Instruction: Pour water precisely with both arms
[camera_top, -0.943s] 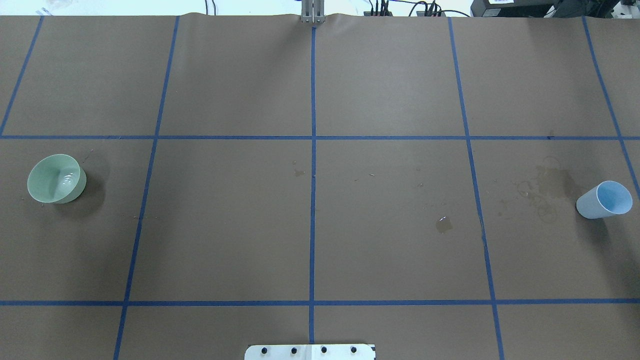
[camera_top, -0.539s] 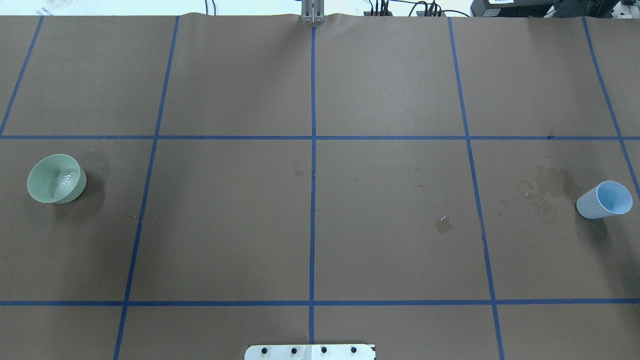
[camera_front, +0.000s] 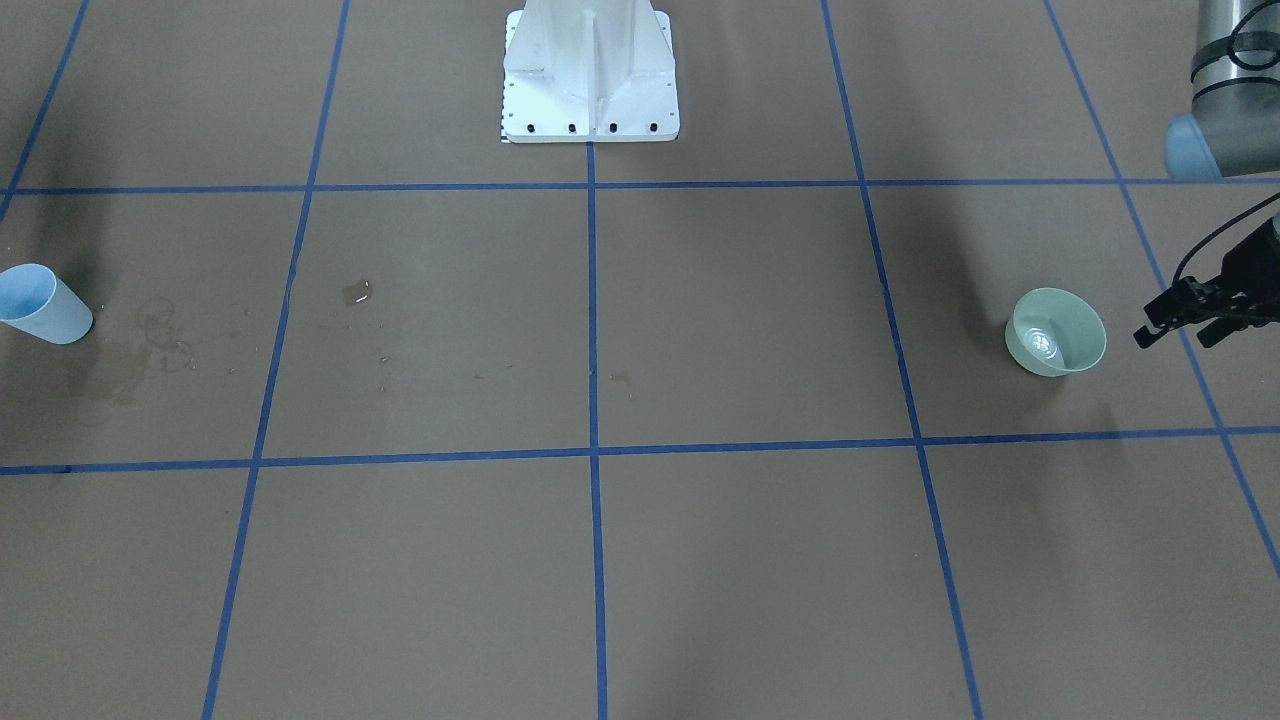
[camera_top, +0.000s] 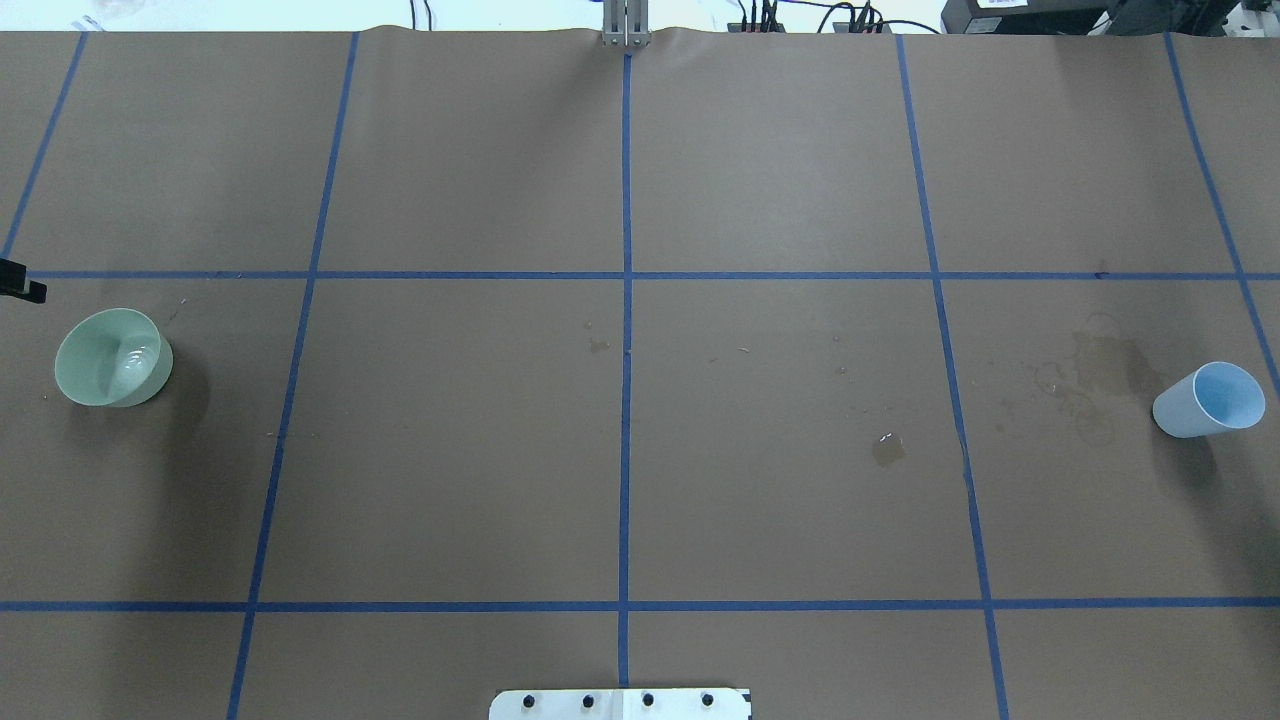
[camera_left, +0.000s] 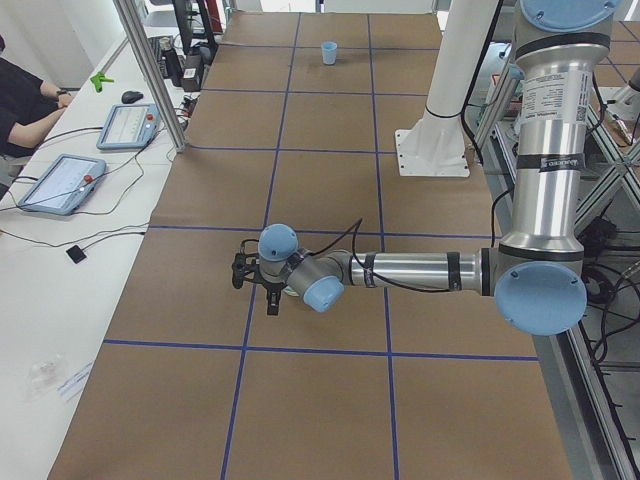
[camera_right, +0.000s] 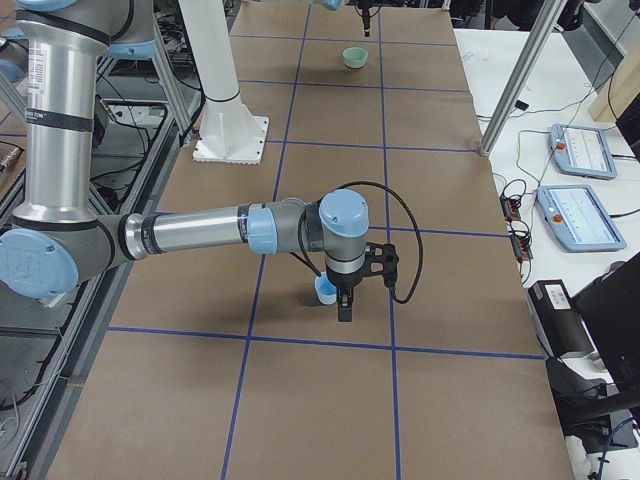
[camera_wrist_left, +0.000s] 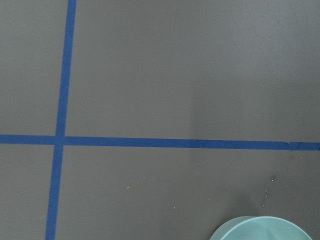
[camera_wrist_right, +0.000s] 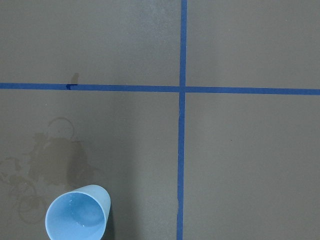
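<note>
The left pincer (camera_front: 1174, 334) is wide and empty near the round pale green bowl (camera_front: 1056, 331) on the brown tabletop (camera_front: 750, 300), and the right pincer (camera_right: 348, 296) is wide and empty too.

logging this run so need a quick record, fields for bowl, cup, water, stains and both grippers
green bowl: upright, on the robot's left side
blue cup: upright, on the robot's right side
water: faint glints inside the bowl
left gripper: open, empty, beside the bowl, not touching it
right gripper: near the cup; open, empty
stains: dull dried marks beside the cup
</note>
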